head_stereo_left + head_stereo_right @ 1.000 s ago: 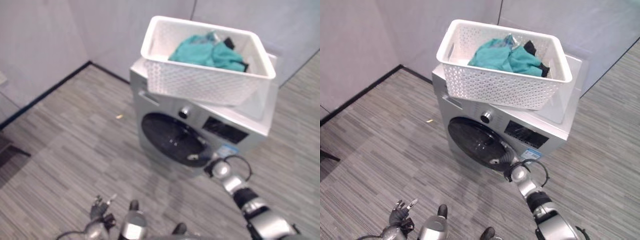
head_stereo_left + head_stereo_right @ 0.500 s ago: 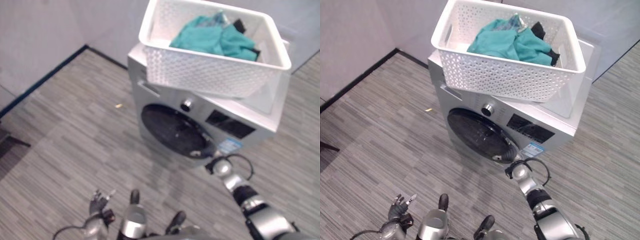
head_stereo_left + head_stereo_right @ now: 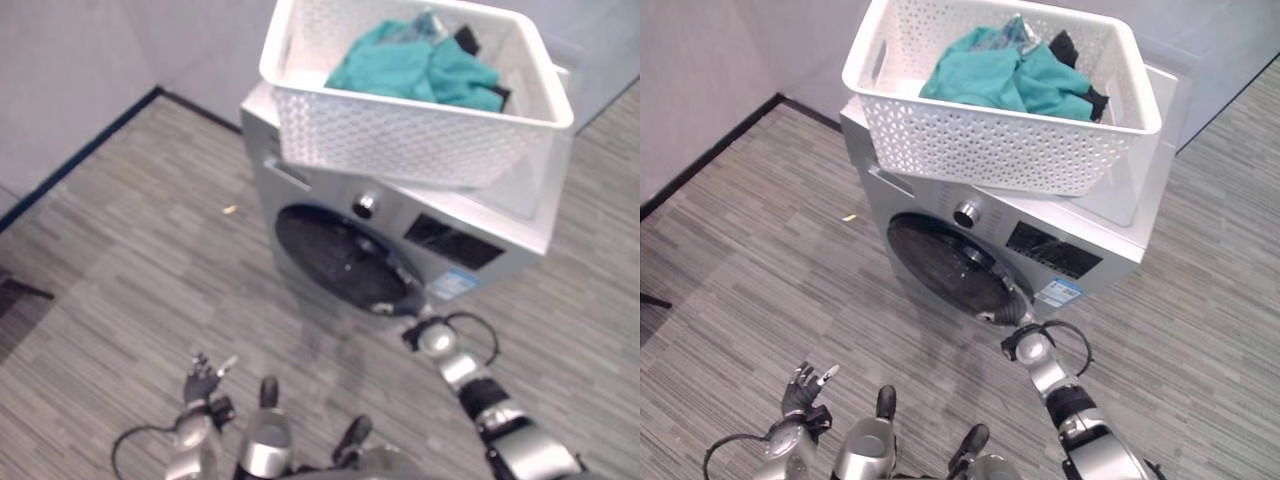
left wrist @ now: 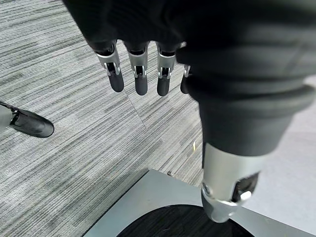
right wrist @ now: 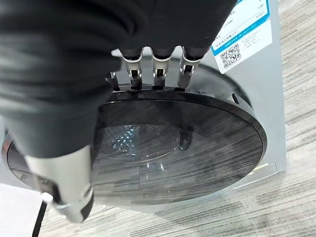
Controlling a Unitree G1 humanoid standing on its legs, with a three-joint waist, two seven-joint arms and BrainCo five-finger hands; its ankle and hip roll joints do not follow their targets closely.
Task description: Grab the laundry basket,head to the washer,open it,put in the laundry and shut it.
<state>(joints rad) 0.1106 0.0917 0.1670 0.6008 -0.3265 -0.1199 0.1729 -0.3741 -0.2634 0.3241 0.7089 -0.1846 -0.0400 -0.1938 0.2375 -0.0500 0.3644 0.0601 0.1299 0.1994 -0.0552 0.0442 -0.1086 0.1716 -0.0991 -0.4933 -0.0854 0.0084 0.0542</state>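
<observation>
White perforated laundry basket (image 3: 1005, 150) with teal laundry (image 3: 992, 78) atop silver washer (image 3: 940, 215), door shut.

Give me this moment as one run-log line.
basket: on washer, laundry inside | door: closed | right hand: fingertips at door edge | left hand: open, idle

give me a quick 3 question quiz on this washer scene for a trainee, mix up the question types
1. True or false: the laundry basket stands on the floor beside the washer.
2. Which hand is at the rim of the washer door? A) left hand B) right hand C) neither
3. Fill in: the cloth in the basket that shows most is ____ in colour.

Key
1. False: the basket sits on top of the washer.
2. B: the right hand has its fingers hooked over the door's edge, while the left hand hangs open, well above the floor.
3. Teal: the teal laundry fills the middle of the basket.
</observation>
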